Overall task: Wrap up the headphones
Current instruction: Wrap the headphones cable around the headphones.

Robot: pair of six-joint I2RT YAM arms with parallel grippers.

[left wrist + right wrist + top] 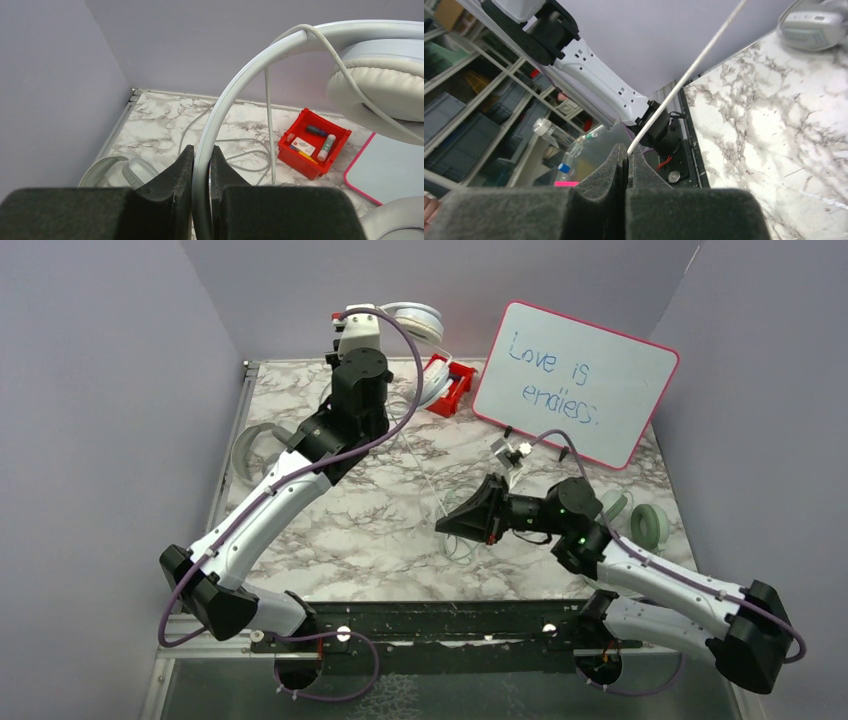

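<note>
The left gripper (202, 156) is up high at the back of the table (380, 540). Its two fingers pinch the thin band of the white headphones (415, 320). It holds the headphones up in the air, close to the back wall. From the left wrist you can see one big soft cup (382, 82) at the top right. The band curves down from there into the fingers.

The right gripper (627, 156) is near the middle of the table and points to the left. Its fingers are pressed together on a thin white cable (696, 65). The cable runs tight and straight, up and away from the fingers.

A red box (447, 383) sits at the back of the table with small things inside. Beside it leans a board (575, 380) that says "Love is endless."

The left green pair (248, 448) lies by the left edge of the table. The right green pair (648, 525) lies by the right edge, just behind the right arm.
</note>
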